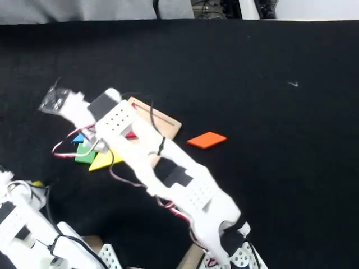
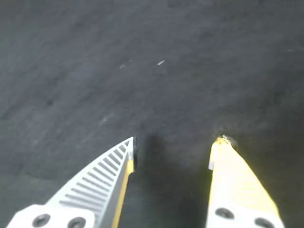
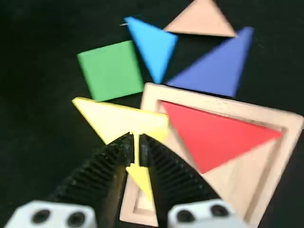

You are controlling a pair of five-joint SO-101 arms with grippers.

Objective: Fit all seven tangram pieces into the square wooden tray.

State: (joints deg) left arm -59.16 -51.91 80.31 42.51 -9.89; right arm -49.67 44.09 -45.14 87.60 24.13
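We hold our right claw shut and empty just above the flat yellow triangle (image 3: 116,121) at the rim of the square wooden tray (image 3: 237,108), probably to seat it beside the red triangle (image 3: 213,133). Our left claw (image 2: 175,141) hangs spread wide.

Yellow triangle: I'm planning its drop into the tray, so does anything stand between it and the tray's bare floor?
Only the raised rim of the tray, which the yellow triangle, lying loose under the right hand, overlaps. The red triangle lies in the tray; the wood beside it is bare.
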